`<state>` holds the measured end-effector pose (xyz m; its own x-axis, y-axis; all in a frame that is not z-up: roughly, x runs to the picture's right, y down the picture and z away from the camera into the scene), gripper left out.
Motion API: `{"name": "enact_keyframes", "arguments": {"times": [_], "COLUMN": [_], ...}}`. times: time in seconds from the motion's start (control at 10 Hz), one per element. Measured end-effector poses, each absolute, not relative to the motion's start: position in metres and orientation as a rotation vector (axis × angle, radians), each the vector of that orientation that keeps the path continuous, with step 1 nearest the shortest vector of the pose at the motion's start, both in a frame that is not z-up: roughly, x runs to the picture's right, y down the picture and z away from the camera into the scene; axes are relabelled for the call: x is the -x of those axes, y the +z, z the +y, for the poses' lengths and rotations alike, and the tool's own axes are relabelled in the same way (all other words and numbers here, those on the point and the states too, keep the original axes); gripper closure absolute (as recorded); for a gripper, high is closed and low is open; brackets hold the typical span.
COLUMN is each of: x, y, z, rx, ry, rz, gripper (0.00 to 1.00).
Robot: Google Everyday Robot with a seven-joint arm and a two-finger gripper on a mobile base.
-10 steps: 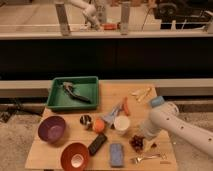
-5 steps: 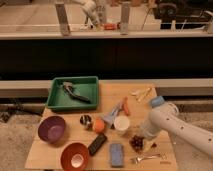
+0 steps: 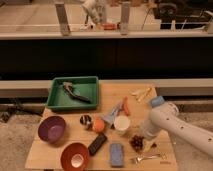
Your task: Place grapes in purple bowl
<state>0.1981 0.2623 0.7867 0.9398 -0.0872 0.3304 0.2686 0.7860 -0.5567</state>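
Observation:
The grapes (image 3: 136,143), a small dark red-purple bunch, lie on the wooden table (image 3: 55,152) near its front right, just right of the white cup (image 3: 121,123). My gripper (image 3: 142,138) is at the end of the white arm (image 3: 172,125), which reaches in from the right. It sits directly over the right side of the grapes and is mostly hidden by the arm. The purple bowl (image 3: 51,128) stands empty at the table's left side, far from the gripper.
A red-orange bowl (image 3: 75,156) stands at the front. A green tray (image 3: 73,92) holding a tool is at the back left. An orange ball (image 3: 99,124), a dark ball (image 3: 85,119), a black bar (image 3: 97,144), a blue block (image 3: 116,154), a fork (image 3: 147,158) and a carrot (image 3: 125,106) lie around.
The end of my arm has stayed where it was, over the grapes. Nothing else has moved either.

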Motion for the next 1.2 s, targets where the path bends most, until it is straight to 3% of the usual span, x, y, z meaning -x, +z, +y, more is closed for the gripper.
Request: {"name": "enact_keyframes", "arguments": {"times": [0.2,0.4,1.0,1.2], "x": [-0.198,-0.201,-0.208,-0.207], "y": [0.787,0.787,0.791,0.790], "z": [0.262,0.262,0.261,0.258], "rx": [0.638,0.633,0.640,0.650], "ry": [-0.194,-0.178,-0.151,-0.150], "rz": [-0.298,-0.291,-0.266,-0.286], "gripper": [0.22,0.26,0.92,1.00]}}
